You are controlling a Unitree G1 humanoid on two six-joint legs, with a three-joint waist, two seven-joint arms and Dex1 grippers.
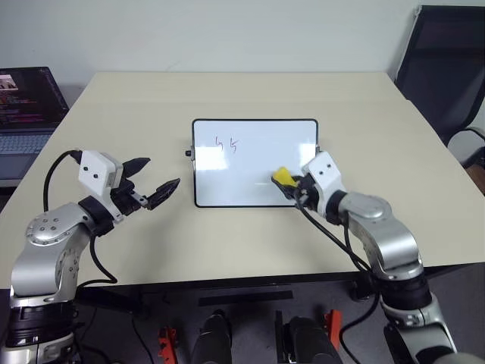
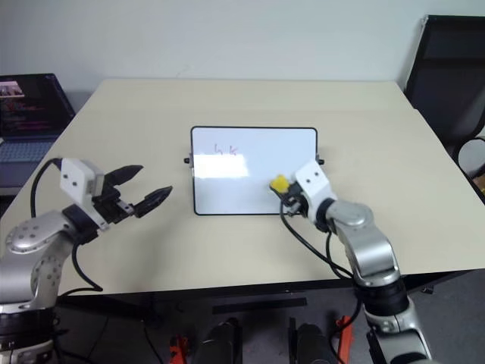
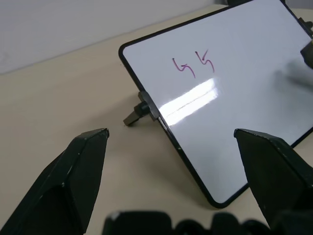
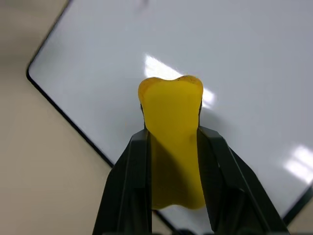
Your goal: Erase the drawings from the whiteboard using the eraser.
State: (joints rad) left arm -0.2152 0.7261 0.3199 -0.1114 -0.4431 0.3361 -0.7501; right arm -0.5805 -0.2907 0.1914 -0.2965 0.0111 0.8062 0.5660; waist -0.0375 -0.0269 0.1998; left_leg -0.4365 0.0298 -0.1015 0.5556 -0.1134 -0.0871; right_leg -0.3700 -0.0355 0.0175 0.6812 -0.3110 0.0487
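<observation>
The right pincer (image 1: 292, 184) is clamped on the eraser (image 1: 283, 177), its two black fingers (image 4: 128, 186) pressing the yellow block from both sides so that the block's far end sticks out past the tips. It holds the eraser over the near right part of the whiteboard (image 1: 255, 161), close to the board's near edge; whether the block touches the white surface cannot be told.

The left pincer (image 1: 157, 182) stands open, its fingers spread wide with nothing between them. It hangs above the counter (image 1: 227, 243) to the left of the board, apart from it, pointing toward the board's left short side.

The whiteboard lies flat near the middle of the pale counter, long sides running left to right, with a thin black frame and rounded corners. A small black knob (image 3: 139, 111) juts from its left short side. The drawings (image 1: 228, 144), two small red squiggles side by side, sit in the far left part of the board, well apart from the eraser. A bright glare band crosses the board below them.

A laptop (image 1: 26, 106) with a lit screen stands off the counter's far left, and a dark chair (image 1: 443, 68) stands at the far right.
</observation>
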